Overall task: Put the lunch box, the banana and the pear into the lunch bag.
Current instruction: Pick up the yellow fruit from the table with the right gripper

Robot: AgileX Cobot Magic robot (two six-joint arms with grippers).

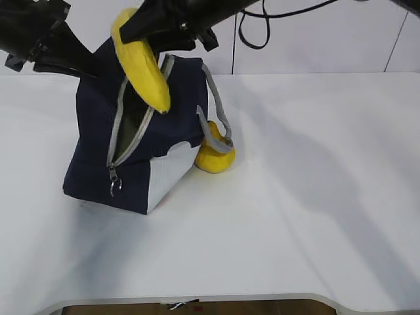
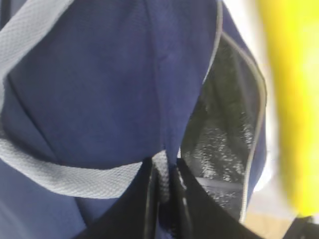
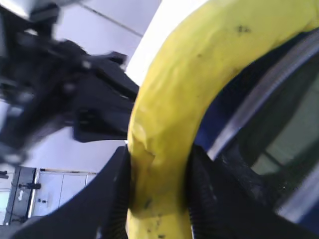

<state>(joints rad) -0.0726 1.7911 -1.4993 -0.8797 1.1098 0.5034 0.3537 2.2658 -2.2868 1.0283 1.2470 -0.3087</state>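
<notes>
Lunch bag (image 1: 134,147): navy fabric, standing on the white table (image 1: 308,216) toward its rear left corner, grey zipper (image 1: 121,134) open along the top and down the front, metal ring pull hanging at the lower end of the track. Left gripper (image 2: 164,181): jaws pressed together on the bag's rim fabric beside the opening, judged to be holding the mouth apart; silver lining shows inside in the left wrist view. Banana (image 1: 141,59): off the table, clamped at its upper part between the jaws of the right gripper (image 3: 159,194), lower end pointing down at the open mouth and apparently not yet inside. Pear (image 1: 213,154): on the table, touching the bag's right side, partly under a drooping grey handle (image 1: 220,121); not yet packed. Lunch box: not visible on the table in any view; a pale shape shows through the opening in the right wrist view, but whether that is the box cannot be told. Progress, as judged: banana in mid-insertion, pear outstanding, lunch box status unconfirmed, possibly already in the bag. Remaining: lower and release the banana, then fetch the pear from beside the bag.
</notes>
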